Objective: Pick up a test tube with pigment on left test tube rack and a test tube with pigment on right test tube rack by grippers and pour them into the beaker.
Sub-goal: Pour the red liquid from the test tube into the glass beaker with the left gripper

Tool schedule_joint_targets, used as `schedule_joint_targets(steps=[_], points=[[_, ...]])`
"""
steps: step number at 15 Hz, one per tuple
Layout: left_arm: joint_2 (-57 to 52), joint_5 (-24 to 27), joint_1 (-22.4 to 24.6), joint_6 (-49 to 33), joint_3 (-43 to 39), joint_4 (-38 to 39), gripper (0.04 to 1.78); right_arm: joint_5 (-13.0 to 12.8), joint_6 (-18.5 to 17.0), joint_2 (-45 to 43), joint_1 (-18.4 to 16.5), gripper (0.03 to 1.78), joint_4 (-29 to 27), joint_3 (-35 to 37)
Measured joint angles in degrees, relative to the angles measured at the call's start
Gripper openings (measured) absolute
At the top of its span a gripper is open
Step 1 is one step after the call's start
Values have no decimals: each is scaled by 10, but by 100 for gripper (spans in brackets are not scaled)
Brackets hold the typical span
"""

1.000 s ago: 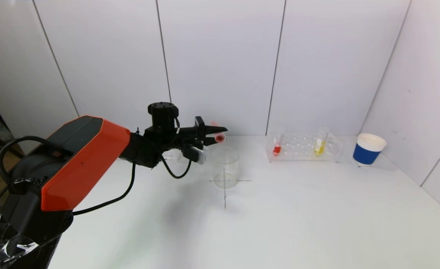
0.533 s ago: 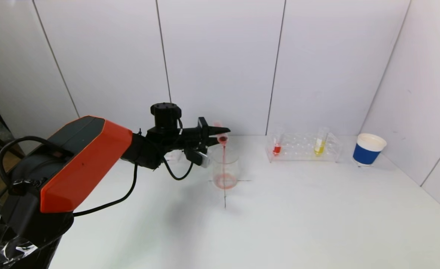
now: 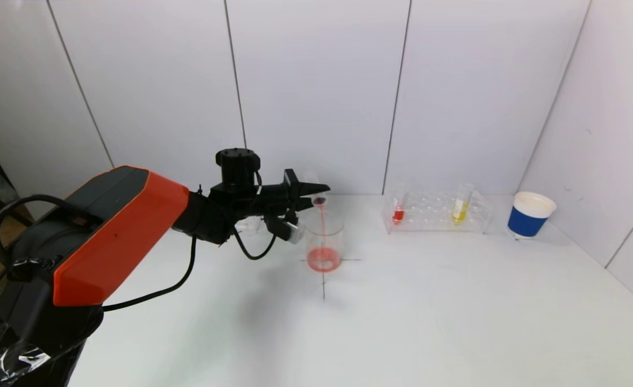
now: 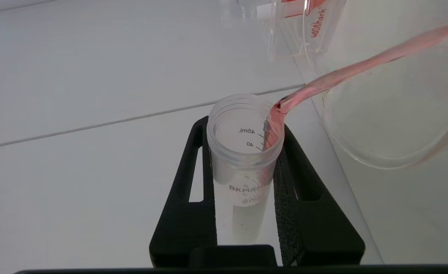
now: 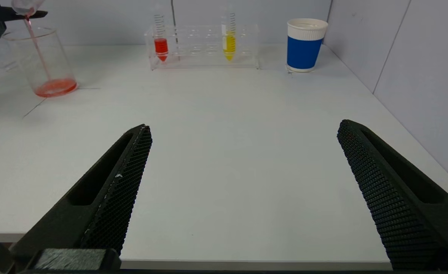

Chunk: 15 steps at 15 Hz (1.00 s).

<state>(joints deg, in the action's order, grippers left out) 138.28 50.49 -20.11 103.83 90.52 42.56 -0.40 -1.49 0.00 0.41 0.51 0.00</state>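
A tube (image 4: 243, 152) is clamped in the left gripper (image 4: 246, 190) and tipped over the beaker (image 3: 324, 244), into which red liquid (image 3: 324, 259) is poured. The right gripper (image 5: 243, 160) is held wide apart above the table (image 5: 227, 114).

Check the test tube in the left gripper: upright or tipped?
Tipped. The test tube, clamped in the left gripper, leans mouth-down over the beaker, and red pigment streams into it.

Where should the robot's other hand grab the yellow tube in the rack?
Probably near the top of the yellow tube, on the clear part sticking up above the right rack. It stands upright in a hole, so the open right gripper should pinch it from the sides, then lift straight up. The rack walls cover its lower part.
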Motion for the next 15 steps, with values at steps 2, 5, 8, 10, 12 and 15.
schedule_joint_targets(steps=[2,5,8,10,12,15], points=[[-3,0,0,3,-2,0,45,0,0,0,0,177,0,0],[-8,3,-1,7,-4,0,45,0,0,0,0,177,0,0],[-13,3,-2,11,-6,1,45,0,0,0,0,177,0,0],[-15,3,-3,14,-8,1,45,0,0,0,0,177,0,0],[-16,3,-4,16,-9,1,45,0,0,0,0,177,0,0],[-17,4,-4,19,-10,1,45,0,0,0,0,177,0,0]])
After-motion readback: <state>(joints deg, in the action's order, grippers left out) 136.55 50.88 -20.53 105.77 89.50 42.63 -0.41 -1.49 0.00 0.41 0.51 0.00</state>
